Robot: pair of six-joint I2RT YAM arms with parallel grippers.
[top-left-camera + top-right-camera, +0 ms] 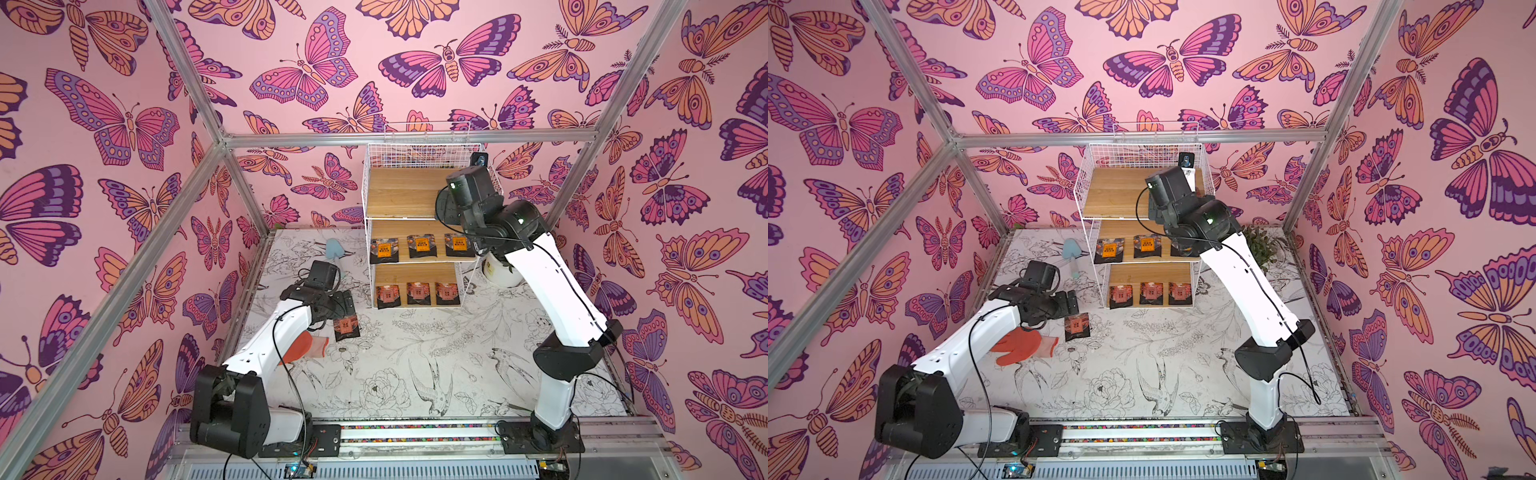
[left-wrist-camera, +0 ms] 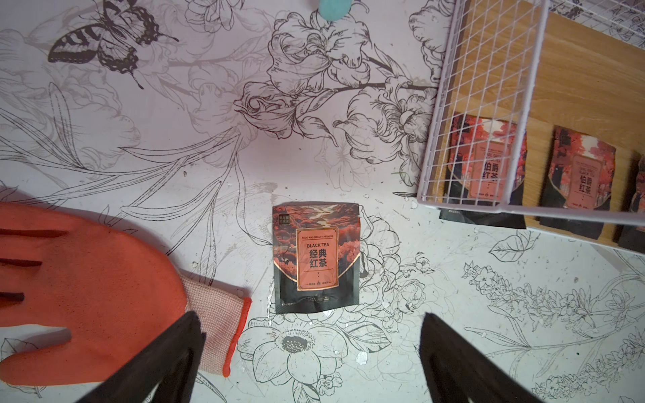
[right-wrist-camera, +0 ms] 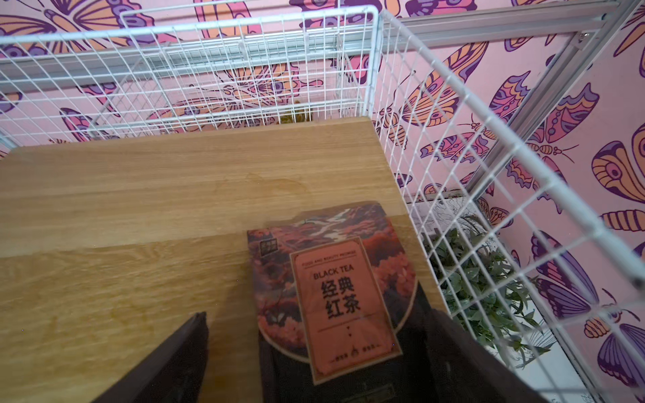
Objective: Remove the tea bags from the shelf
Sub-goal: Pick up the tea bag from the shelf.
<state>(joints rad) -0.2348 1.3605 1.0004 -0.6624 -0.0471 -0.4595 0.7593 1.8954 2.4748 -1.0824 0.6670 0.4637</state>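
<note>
- Seeing right claw (image 3: 319,314) spread wide above top board of shelf (image 1: 409,195), nothing pinched yet.
- Spotting top-board tea bag (image 3: 335,289) flat on the wood, between the jaws and reaching just past the fingertips. Wire side wall just outside one finger, plant (image 3: 481,289) beyond the wire.
- Seeing left claw (image 2: 311,315) fully spread too, empty, over table (image 2: 488,331).
- Spotting table tea bag (image 2: 316,256) already off the shelf, flat, just ahead of left fingertips and centred between them. Orange glove (image 2: 87,289) beside one finger, shelf's bottom corner off past the other.
- Counting six more: middle-tier tea bags (image 1: 420,246) and bottom-tier tea bags (image 1: 417,293), three each, below and nearer the base than right claw.
- Judging sachets light, thin, floppy, probably slick foil; almost no height to grab while flat.
- Suggest nipping the dark sealed hem nearest the claw, or dragging it to the board's front lip first.
- Mind the wire beside the right finger when closing.
</note>
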